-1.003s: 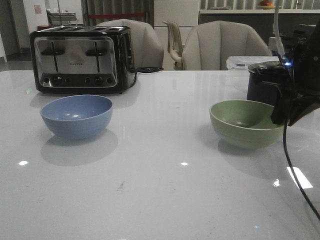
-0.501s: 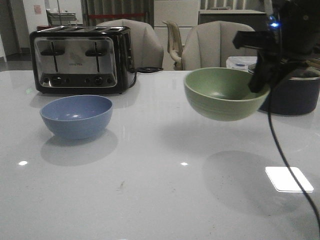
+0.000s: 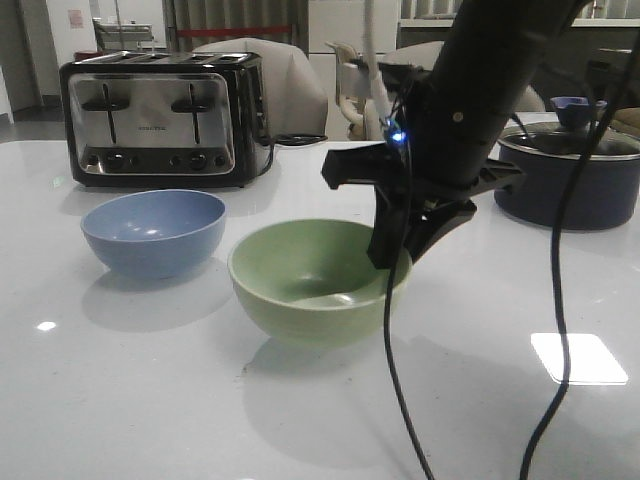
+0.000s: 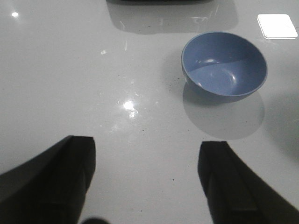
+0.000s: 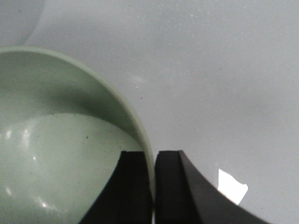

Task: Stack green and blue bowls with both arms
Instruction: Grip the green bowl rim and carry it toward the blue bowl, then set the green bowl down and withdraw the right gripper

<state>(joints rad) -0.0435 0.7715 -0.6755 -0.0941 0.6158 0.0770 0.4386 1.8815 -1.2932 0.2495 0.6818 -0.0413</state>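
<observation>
The right gripper [image 3: 392, 255] pinches the green bowl's [image 3: 318, 280] rim just beside the blue bowl [image 3: 154, 231]. The left gripper [image 4: 147, 179] hangs wide open above the white table [image 3: 150, 400].

Right arm [image 3: 470, 110] reaching across table [image 3: 150, 400] middle, blocking route from right. Green bowl [image 3: 310, 285] hanging just beside blue bowl [image 3: 153, 232], narrow gap between. Toaster [image 3: 160, 118] closing off rear; pot [image 3: 570, 175] standing far right. Near table lying open.

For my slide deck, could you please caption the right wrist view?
Right gripper pinching the green bowl's rim above the white table.
</observation>
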